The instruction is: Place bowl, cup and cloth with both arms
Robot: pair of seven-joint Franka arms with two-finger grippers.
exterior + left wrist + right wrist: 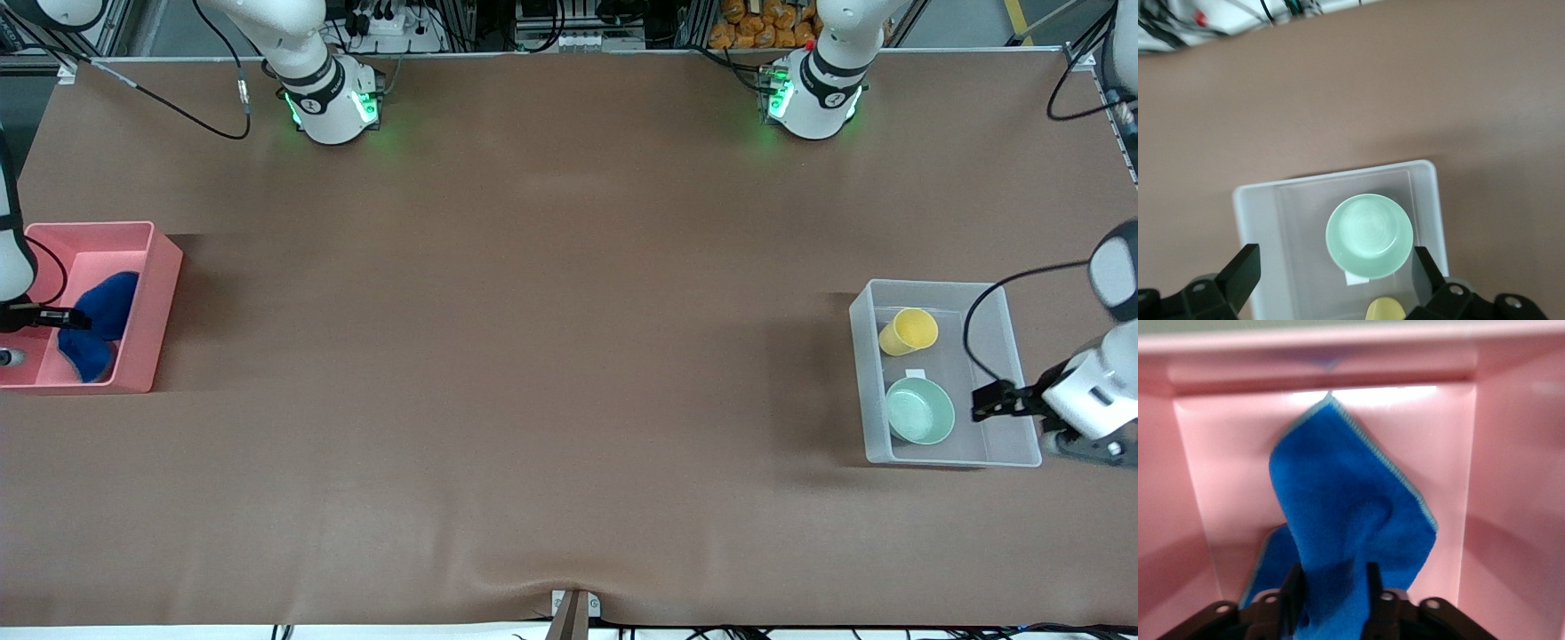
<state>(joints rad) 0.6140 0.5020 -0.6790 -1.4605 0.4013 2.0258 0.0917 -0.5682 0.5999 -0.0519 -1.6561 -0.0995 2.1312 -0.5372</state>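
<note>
Sitting at the right arm's end of the table, a pink bin [156, 293] holds the royal-blue cloth [98, 324], and the right gripper [76, 318] is inside the bin's walls with its fingers [1293, 593] opening around a gathered fold of that cloth. In the right wrist view the cloth [1351, 540] rises from between the fingers and drapes down against the bin's floor, its thin pale turquoise stitched edge showing along one side; pink walls [1511, 520] stand close on both flanks, so room beside the gripper is tight.

At the left arm's end a clear plastic bin [867, 382] holds the yellow cup [909, 332], standing upright, and the mint-green bowl [920, 410], upright and nearer the front camera than the cup. The two are close but apart. The left gripper [987, 404] hangs over the bin just beside the bowl, jaws spread wide and holding nothing (the left wrist view shows both fingers [1241, 270] well clear of the bowl [1369, 235], which lies between them below).

The brown table [551, 356] between the two bins is broad, open surface.
</note>
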